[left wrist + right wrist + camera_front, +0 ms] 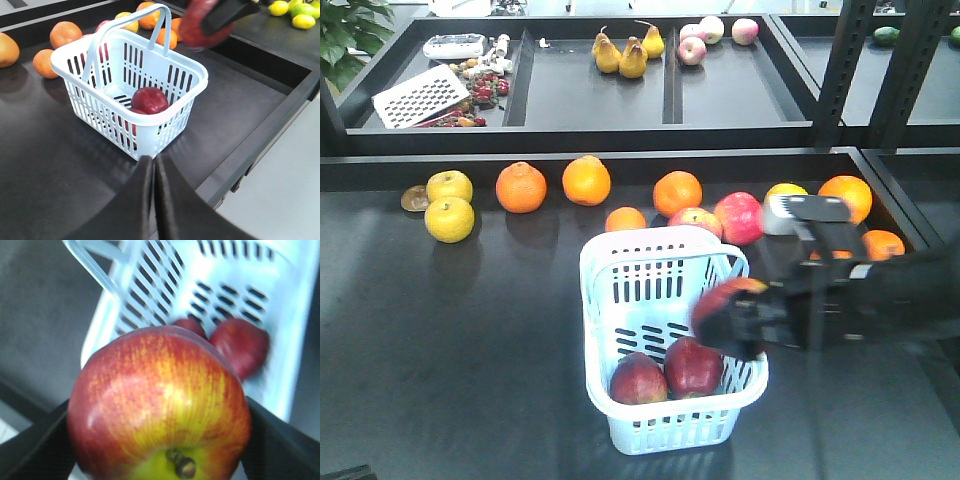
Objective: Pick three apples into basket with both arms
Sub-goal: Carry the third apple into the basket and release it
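Observation:
A white slatted basket [620,255] with a raised handle stands on the dark table. Two dark red apples [693,366] lie in it; they also show in the left wrist view [149,100] and the right wrist view [241,346]. My right gripper [735,322] is shut on a red-yellow apple [160,405] and holds it over the basket's right rim [197,80]. My left gripper [153,165] is shut and empty, low in front of the basket's near corner. It does not show in the front view.
Two more red apples [738,217] lie behind the basket among several oranges [586,180]. Two yellow fruits [449,219] sit at the left. A rear tray holds pears [620,55], pale apples [692,49] and a grater [420,97]. The table's raised edge [280,117] runs right of the basket.

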Robot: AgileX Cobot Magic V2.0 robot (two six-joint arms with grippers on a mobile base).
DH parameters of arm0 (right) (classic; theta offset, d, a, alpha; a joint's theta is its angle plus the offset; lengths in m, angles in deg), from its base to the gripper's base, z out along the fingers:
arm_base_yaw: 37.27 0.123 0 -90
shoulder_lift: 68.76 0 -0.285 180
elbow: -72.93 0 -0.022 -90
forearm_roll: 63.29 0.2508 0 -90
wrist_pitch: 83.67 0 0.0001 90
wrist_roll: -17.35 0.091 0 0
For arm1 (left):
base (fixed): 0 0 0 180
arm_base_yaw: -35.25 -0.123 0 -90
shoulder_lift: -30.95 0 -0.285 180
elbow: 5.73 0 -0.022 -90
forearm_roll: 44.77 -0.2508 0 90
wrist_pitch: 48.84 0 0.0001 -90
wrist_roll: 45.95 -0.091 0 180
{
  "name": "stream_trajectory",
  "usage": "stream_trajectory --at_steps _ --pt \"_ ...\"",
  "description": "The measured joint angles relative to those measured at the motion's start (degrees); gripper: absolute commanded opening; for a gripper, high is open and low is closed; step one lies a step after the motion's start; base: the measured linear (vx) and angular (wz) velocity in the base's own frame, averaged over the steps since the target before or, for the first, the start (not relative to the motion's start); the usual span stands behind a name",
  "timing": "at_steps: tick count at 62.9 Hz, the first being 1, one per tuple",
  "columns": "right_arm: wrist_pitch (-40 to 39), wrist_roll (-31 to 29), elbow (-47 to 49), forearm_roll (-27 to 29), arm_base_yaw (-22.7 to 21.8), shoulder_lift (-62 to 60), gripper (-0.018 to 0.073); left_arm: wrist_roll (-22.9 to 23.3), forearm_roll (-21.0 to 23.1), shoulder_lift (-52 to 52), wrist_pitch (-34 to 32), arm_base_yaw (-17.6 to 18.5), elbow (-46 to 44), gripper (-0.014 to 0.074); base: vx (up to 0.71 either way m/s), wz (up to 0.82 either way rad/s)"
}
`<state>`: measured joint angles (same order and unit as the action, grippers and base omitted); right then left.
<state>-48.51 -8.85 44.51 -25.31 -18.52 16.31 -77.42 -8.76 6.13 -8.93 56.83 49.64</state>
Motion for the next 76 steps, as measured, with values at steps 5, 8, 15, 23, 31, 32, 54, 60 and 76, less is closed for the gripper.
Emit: stream_trajectory --at_steps 5,8,15,23,31,32,54,60,76 --pt "-4.71 -0.40 0.00 1.89 2.77 2.67 0.0193 0.00 0.00 0.00 0.00 0.00 0.00 -0.0006 0.00 0.00" --pt "-6.30 -1.11 0.08 2.51 3.75 4.65 0.0285 0.00 0.00 0.00 0.00 0.00 0.00 -0.0006 0.00 0.00" --pt "-7.05 -2.24 1.61 3.40 4.34 9.11 0.0511 0.00 0.00 0.00 0.00 0.00 0.00 -0.0006 0.00 0.00" --pt "-8.25 -2.59 4.08 3.69 4.35 12.57 0.0708 0.00 0.00 0.00 0.00 0.00 0.00 -0.0006 0.00 0.00" --pt "-9.82 -2.97 5.45 4.05 4.35 13.62 0.0724 0.00 0.00 0.00 0.00 0.00 0.00 -0.0006 0.00 0.00" --pt "-9.89 -2.97 5.51 4.06 4.35 13.62 0.0723 0.00 0.00 0.00 0.00 0.00 0.00 -0.0006 0.00 0.00" --pt "-7.44 -3.02 5.80 4.48 4.35 12.86 0.0440 0.00 0.00 0.00 0.00 0.00 0.00 -0.0006 0.00 0.00" --pt "-4.39 -3.20 5.80 4.22 4.35 11.50 0.0239 0.00 0.00 0.00 0.00 0.00 0.00 -0.0006 0.00 0.00" --pt "3.40 -3.22 5.80 -0.64 4.35 3.40 -0.0009 0.00 0.00 0.00 0.00 0.00 0.00 -0.0006 0.00 0.00"
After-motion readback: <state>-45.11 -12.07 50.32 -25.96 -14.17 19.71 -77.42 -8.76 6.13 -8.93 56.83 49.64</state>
